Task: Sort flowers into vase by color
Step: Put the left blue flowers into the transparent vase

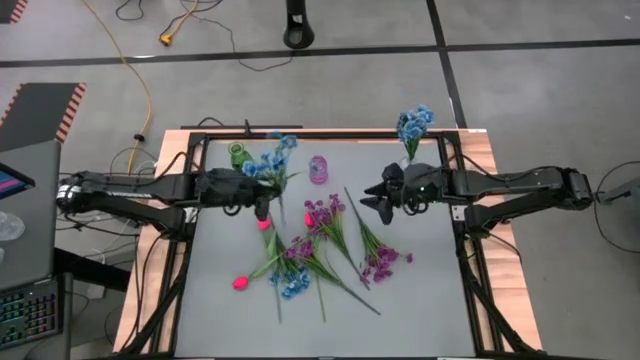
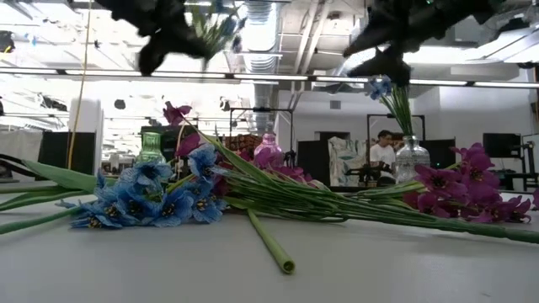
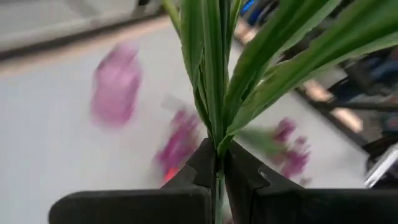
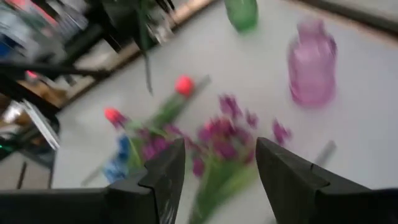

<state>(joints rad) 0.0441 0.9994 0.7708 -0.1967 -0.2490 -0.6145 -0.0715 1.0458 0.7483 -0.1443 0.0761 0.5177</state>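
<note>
left gripper point(image 1: 262, 207): clamped tight on the green stem of a blue sprig point(image 1: 268, 164), lifted above the grey desk point(image 1: 420, 310); in the left wrist view the stem and long leaves rise straight out from between the closed fingers point(image 3: 239, 180).
blue sprig: its blossoms fan out beyond the left gripper toward the far edge of the desk, just beside the green vase point(image 1: 237, 153).
right gripper point(image 1: 372, 200): fingers about half open, holding nothing, hovering over the desk across from the left gripper; the right wrist view shows both dark fingers point(image 4: 166, 171) apart with flowers lying below them.
loose flowers point(image 1: 318, 252): a heap of purple and blue sprigs lying flat on the desk, between the two grippers and nearer the front edge than either; long stems cross one another.
purple sprig point(image 1: 384, 262): lies on the desk just in front of the right gripper.
pink-red buds point(image 1: 240, 283): one near the front of the desk below the left gripper, another point(image 1: 265, 225) just beside that gripper's tip.
pink vase point(image 1: 318, 169): stands between the grippers, toward the far edge.
clear vase point(image 2: 411, 158): behind the right gripper at the desk's far corner, already holding blue flowers point(image 1: 413, 125).
background: a person point(image 2: 384, 155) seated in the room beyond the desk.
</note>
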